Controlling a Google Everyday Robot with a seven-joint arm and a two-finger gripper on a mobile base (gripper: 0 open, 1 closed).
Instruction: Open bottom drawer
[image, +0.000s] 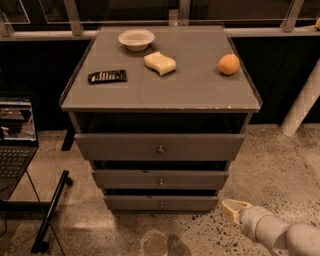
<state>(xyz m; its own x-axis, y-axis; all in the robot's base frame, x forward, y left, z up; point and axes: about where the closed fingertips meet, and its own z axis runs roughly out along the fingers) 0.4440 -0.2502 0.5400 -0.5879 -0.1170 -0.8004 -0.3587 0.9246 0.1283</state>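
Observation:
The bottom drawer (130, 203) is the slimmest and narrowest of three grey drawer fronts, low on the cabinet near the floor, with a tiny round metal knob (161, 204) at its centre. Its front sits set back under the middle drawer (125, 179) and the widest top drawer (115, 146). My gripper (232, 209), with a pale yellowish tip on a white arm, comes in from the lower right. It hovers just off the bottom drawer's right end, at about that drawer's height, and touches nothing.
On the cabinet top (200, 90) lie a white bowl (136, 39), a yellow sponge (160, 63), an orange (229, 64) and a black remote (107, 76). A laptop (14, 145) and a black stand leg (50, 210) are at left. A white post (302, 102) stands at right.

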